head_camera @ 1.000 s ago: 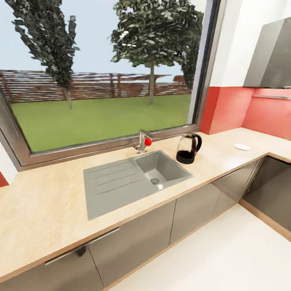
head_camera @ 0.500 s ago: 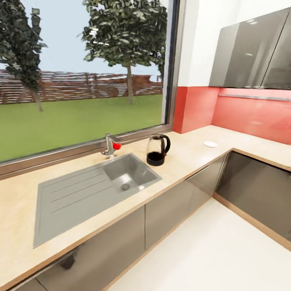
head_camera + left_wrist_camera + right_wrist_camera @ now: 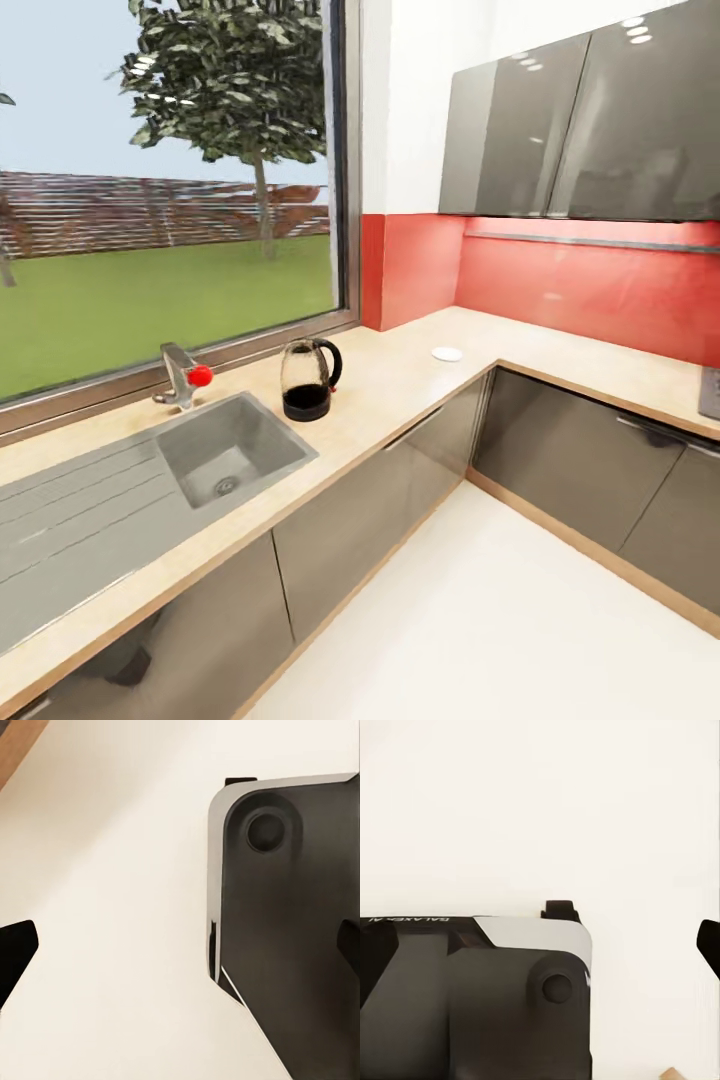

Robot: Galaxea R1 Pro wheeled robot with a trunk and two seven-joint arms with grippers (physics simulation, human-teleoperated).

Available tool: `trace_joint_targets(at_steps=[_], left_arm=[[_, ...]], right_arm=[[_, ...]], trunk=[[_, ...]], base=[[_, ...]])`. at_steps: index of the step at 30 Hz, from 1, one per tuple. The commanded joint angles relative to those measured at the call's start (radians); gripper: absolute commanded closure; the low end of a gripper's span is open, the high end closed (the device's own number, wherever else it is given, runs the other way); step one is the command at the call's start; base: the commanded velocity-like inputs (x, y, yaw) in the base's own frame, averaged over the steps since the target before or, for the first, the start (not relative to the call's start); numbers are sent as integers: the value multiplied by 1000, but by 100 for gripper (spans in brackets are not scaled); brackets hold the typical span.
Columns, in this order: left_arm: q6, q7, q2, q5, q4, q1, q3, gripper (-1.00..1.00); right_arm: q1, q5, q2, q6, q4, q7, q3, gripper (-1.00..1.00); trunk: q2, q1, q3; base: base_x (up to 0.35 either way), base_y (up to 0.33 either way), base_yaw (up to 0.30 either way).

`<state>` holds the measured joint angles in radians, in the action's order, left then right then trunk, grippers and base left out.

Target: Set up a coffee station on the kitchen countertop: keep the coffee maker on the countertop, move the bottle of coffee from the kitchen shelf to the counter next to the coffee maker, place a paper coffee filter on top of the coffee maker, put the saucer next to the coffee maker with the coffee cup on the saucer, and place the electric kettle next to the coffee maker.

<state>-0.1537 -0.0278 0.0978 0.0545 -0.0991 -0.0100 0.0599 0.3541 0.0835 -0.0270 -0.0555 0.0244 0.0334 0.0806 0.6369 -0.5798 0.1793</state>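
- While I was driving the robot along, I saw the electric kettle (image 3: 307,378) standing on the kitchen countertop (image 3: 400,385), just beside the sink (image 3: 225,455)
- I saw the saucer (image 3: 447,353) lying farther along, near the corner
- Both wrist cameras looked down at pale floor with wide-apart fingertips (image 3: 15,949) holding nothing
- I think my next job was to roll close and reach for the kettle

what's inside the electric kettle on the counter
Through the clear glass of the electric kettle nothing shows; only the bottom looks dark at its black base. The black lid covers the top, so that part is hidden.
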Motion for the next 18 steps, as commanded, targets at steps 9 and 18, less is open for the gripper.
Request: trace_joint_targets(at_steps=[9, 18], left_arm=[[-2, -3, 0, 6, -2, -1, 6, -100], [0, -4, -1, 7, -4, -1, 6, -100]], right_arm=[[0, 8, -1, -6, 2, 3, 8, -100], [0, 8, -2, -6, 2, 3, 10, -100]], trunk=[[1, 0, 1], [1, 0, 1]], base=[[122, -300, -300], [175, -290, -300]])
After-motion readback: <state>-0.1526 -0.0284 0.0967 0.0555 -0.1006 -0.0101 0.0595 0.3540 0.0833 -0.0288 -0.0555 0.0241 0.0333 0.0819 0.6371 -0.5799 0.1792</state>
